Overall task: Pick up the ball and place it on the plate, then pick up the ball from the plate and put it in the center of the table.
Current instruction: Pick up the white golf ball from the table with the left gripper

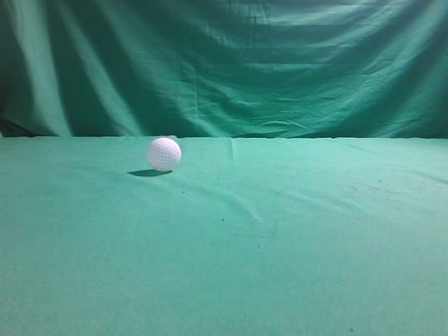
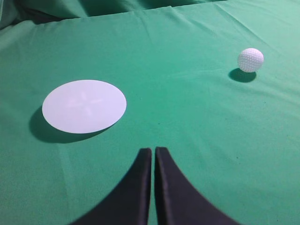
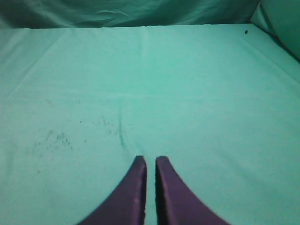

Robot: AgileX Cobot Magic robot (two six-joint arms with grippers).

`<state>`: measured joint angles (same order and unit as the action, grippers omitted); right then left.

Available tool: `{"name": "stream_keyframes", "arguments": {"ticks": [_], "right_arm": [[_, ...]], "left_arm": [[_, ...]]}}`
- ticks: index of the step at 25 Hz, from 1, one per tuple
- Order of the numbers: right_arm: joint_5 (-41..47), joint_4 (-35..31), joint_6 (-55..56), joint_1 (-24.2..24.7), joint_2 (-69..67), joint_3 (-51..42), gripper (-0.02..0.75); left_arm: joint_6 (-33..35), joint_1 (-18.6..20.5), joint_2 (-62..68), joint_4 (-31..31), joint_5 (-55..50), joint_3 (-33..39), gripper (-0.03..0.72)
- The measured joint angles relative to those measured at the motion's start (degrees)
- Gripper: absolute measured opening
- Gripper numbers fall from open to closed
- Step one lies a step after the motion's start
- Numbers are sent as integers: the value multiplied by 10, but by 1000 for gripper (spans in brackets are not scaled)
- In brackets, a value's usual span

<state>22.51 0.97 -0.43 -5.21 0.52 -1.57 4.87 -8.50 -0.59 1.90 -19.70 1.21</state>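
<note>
The white dimpled golf ball [image 1: 164, 154] rests on the teal-green table [image 1: 280, 238], left of the middle in the exterior view. In the left wrist view the ball [image 2: 250, 60] lies far right, and a flat white round plate [image 2: 84, 106] lies to the left on the table [image 2: 187, 117]. My left gripper [image 2: 153, 151] is shut and empty, hovering between the plate and the ball, nearer the camera. My right gripper [image 3: 151, 160] is shut and empty above bare cloth [image 3: 154, 84]. Neither gripper nor the plate shows in the exterior view.
A draped green backdrop curtain [image 1: 224, 63] hangs behind the table's far edge. Small dark specks [image 3: 56, 138] mark the cloth left of the right gripper. A fold of curtain [image 3: 281, 23] rises at the right wrist view's far right.
</note>
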Motion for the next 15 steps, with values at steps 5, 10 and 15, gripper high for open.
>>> {"name": "stream_keyframes", "arguments": {"ticks": [5, 10, 15], "right_arm": [[0, 0, 0, 0, 0, 0, 65], [0, -1, 0, 0, 0, 0, 65], [0, -1, 0, 0, 0, 0, 65]], "left_arm": [[0, 0, 0, 0, 0, 0, 0], [0, 0, 0, 0, 0, 0, 0], [0, 0, 0, 0, 0, 0, 0]]}}
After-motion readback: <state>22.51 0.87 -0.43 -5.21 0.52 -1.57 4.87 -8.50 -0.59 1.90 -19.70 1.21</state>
